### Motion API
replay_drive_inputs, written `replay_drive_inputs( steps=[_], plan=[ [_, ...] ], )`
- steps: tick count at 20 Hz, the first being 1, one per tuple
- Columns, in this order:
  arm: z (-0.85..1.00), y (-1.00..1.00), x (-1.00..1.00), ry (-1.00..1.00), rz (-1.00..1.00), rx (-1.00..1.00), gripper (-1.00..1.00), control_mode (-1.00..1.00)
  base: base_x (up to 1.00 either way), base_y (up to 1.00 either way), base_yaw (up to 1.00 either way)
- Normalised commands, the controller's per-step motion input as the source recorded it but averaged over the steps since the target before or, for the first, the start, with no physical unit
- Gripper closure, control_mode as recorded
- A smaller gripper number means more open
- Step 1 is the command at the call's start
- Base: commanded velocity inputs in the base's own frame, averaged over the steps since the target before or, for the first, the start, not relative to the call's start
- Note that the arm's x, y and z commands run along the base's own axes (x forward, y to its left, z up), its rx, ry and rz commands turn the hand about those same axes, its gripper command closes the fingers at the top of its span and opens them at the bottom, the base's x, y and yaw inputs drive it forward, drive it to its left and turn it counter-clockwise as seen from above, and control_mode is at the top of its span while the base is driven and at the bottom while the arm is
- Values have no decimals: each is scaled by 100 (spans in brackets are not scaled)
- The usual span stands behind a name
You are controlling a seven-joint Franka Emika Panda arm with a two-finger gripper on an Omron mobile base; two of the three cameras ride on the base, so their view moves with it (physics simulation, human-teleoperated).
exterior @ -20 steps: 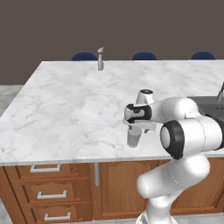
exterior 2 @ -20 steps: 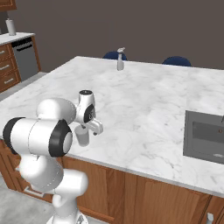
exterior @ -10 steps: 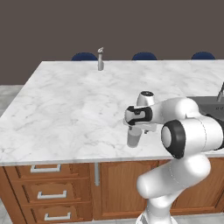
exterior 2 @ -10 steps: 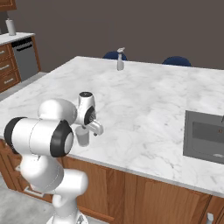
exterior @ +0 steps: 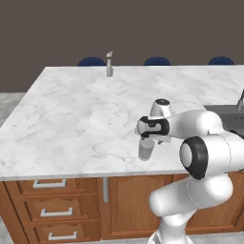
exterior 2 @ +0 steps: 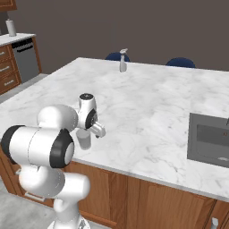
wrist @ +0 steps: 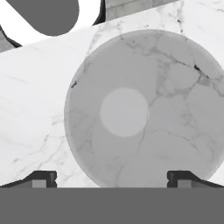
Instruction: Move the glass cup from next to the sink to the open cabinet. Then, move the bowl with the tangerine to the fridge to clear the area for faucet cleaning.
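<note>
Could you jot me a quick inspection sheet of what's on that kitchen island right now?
Surface: white marble island top, wooden drawers below.
Job's things: small translucent grey glass cup upright near the front edge; dark grey recessed sink off to the side; slim faucet at its edge.
Clutter: slim grey pump dispenser at the far edge.
End effector: open, at the cup's rim, not centred on it.
Cables: nothing seen.
Surroundings: blue chair backs behind the island.

A white marble island counter (exterior: 86, 119) on wooden drawer fronts carries the things. The glass cup (exterior: 146, 148) stands upright on it close to the front edge, and a slim grey pump dispenser (exterior: 109, 65) stands near the far edge. The sink (exterior 2: 210, 141) is recessed toward the right end.
</note>
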Motion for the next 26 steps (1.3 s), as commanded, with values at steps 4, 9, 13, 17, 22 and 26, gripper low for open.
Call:
replay_drive_inputs(
  steps=[4,9,13,17,22,26],
  plan=[
    [-15,-3,2,0,0,0,-100,-100,0,0,0],
    [23,-9,28,0,-4,1,-100,-100,0,0,0],
    [46,-1,-1,-8,0,0,-100,-100,0,0,0],
    [1,0,0,0,0,0,-100,-100,0,0,0],
    [-41,0,0,6,0,0,-100,-100,0,0,0],
    [-25,0,0,5,0,0,-100,-100,0,0,0]
  ],
)
